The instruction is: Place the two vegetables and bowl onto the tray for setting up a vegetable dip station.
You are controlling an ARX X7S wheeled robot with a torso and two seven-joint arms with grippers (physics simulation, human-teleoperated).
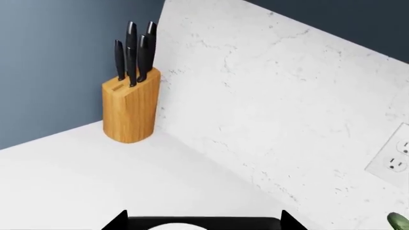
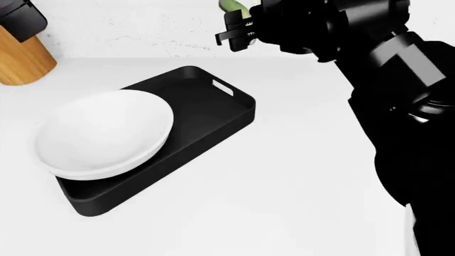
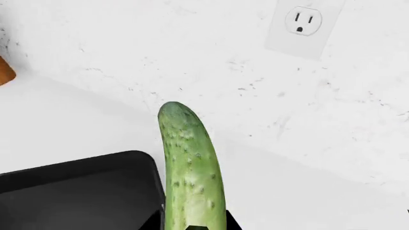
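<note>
So the right gripper (image 2: 233,29) has its jaws clamped on the cucumber (image 3: 190,177), held up past the tray's (image 2: 235,120) far corner, probably for a drop beside the bowl (image 2: 103,133) sitting in the tray. Can't tell the left jaws.

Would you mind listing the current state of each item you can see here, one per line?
Bowl: upright, empty, resting on the tray, overhanging its rim.
Tray: flat on the counter, holding only the bowl.
Cucumber: lifted off the counter, gripped at one end.
Right claw: shut on the cucumber.
Left claw: only fingertips in view, open or shut unclear.
Knife block: upright, knives inserted.
Wall outlet: nothing plugged in.
</note>
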